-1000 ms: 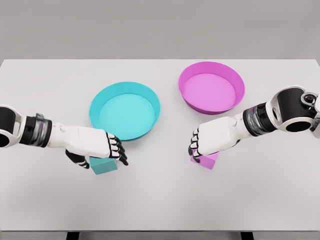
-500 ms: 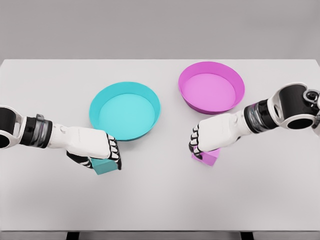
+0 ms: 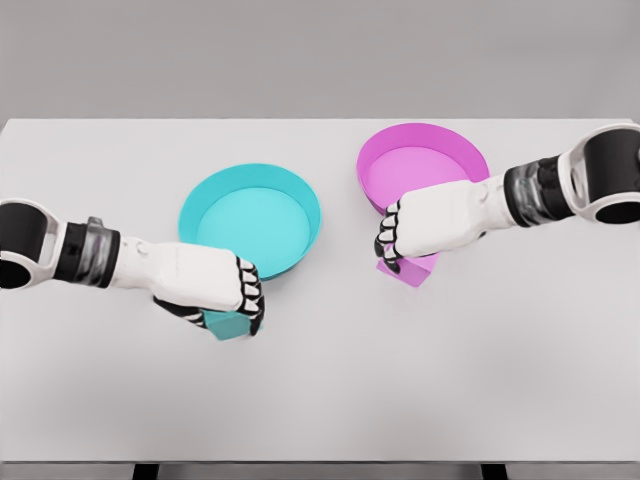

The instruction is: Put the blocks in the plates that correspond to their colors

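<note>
Teal block (image 3: 231,324) is being gripped by the left hand (image 3: 205,288) near the teal plate (image 3: 250,221), while the pink block (image 3: 408,268) is being clasped by the right hand (image 3: 425,228) beside the pink plate (image 3: 422,174).

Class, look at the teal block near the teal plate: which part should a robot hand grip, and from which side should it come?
Grip the teal block across two opposite flat side faces, coming from above and the left, as the left robot hand does. Its faces are flat and parallel, and the teal plate crowds the far side, so top-left is clear.
</note>
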Controlling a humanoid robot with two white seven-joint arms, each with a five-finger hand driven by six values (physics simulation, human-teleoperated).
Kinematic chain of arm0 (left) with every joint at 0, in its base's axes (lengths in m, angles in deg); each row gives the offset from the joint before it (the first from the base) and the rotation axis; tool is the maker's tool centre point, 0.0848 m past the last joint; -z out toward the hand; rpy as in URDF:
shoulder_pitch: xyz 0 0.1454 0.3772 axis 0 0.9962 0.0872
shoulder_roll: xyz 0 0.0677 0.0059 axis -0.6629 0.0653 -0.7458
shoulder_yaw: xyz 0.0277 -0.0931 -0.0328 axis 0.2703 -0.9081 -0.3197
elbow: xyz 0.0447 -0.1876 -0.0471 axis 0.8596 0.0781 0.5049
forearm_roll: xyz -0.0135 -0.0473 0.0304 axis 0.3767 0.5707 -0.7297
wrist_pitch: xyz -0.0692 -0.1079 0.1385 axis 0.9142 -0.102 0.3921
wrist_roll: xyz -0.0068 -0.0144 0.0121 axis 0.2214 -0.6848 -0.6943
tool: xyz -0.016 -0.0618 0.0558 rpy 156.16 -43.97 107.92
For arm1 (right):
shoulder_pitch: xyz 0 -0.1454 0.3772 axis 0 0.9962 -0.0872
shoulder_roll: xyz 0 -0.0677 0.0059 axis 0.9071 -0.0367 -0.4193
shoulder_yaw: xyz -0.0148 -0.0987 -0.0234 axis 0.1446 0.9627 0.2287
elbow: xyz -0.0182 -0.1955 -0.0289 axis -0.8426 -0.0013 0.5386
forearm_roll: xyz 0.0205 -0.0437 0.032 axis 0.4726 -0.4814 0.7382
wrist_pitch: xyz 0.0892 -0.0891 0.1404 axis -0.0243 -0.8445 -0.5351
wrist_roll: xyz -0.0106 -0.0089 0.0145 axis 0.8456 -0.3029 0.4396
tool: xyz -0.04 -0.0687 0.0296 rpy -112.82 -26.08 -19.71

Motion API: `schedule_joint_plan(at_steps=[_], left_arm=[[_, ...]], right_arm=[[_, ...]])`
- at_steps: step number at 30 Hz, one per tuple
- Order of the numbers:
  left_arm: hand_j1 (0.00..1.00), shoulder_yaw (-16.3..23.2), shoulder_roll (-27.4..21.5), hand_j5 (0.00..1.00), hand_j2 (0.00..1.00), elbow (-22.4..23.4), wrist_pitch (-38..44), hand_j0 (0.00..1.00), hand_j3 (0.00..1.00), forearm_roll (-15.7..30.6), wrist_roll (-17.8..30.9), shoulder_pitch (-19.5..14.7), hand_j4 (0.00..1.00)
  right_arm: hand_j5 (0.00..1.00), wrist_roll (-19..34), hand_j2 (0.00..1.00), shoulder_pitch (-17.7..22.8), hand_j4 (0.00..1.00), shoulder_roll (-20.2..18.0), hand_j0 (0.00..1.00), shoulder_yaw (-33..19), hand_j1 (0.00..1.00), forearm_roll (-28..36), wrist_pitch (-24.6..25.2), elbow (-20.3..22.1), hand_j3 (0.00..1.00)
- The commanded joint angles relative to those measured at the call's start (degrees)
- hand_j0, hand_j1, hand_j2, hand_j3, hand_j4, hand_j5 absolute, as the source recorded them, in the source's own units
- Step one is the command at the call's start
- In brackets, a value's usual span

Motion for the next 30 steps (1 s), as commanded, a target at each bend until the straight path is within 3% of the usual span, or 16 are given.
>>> schedule_joint_plan(at_steps=[1, 9, 16, 18, 23, 27, 30], left_arm=[[0.58, -0.82, 1.07, 0.58, 0.58, -0.05, 0.14, 0.58, 0.58, 0.34, -0.02, 0.00, 0.58], [0.58, -2.22, 1.78, 0.58, 0.58, -0.05, 0.14, 0.58, 0.58, 0.61, -0.02, -1.32, 0.58], [0.58, -4.16, 2.39, 0.58, 0.58, -0.05, 0.14, 0.58, 0.58, 0.69, -0.02, -1.67, 0.58], [0.58, -5.04, 2.39, 0.58, 0.58, -0.05, 0.14, 0.58, 0.58, 0.69, -0.02, -1.67, 0.58], [0.57, -10.13, 2.22, 0.57, 0.57, 0.21, 0.14, 0.57, 0.57, 0.52, -0.02, -1.14, 0.57], [0.58, -11.80, 2.39, 0.58, 0.58, 0.56, 0.14, 0.58, 0.58, 0.34, -0.02, -1.05, 0.58], [0.58, -13.56, 3.44, 0.58, 0.58, 2.85, 0.14, 0.58, 0.58, 0.17, -0.02, -0.53, 0.58]], right_arm=[[0.59, -0.03, 0.59, -0.09, 0.59, 0.00, 0.59, -1.68, 0.59, 0.99, 0.12, -0.58, 0.59], [0.59, -0.03, 0.59, -1.49, 0.59, 0.26, 0.59, -8.44, 0.59, 3.37, 0.12, -3.47, 0.59], [0.59, -0.03, 0.59, -1.93, 0.59, 3.43, 0.59, -8.71, 0.59, 2.66, 0.12, -14.11, 0.59], [0.59, -0.03, 0.59, -2.28, 0.59, 3.86, 0.59, -8.62, 0.59, 2.49, 0.12, -14.73, 0.59], [0.59, -0.03, 0.59, -2.81, 0.59, 8.17, 0.59, -8.53, 0.59, 0.29, 0.12, -21.23, 0.59], [0.59, -0.03, 0.59, -2.90, 0.59, 10.46, 0.59, -8.18, 0.59, -1.64, 0.12, -24.66, 0.59], [0.59, -0.03, 0.59, -2.81, 0.59, 12.48, 0.59, -8.10, 0.59, -2.96, 0.12, -27.29, 0.59]])
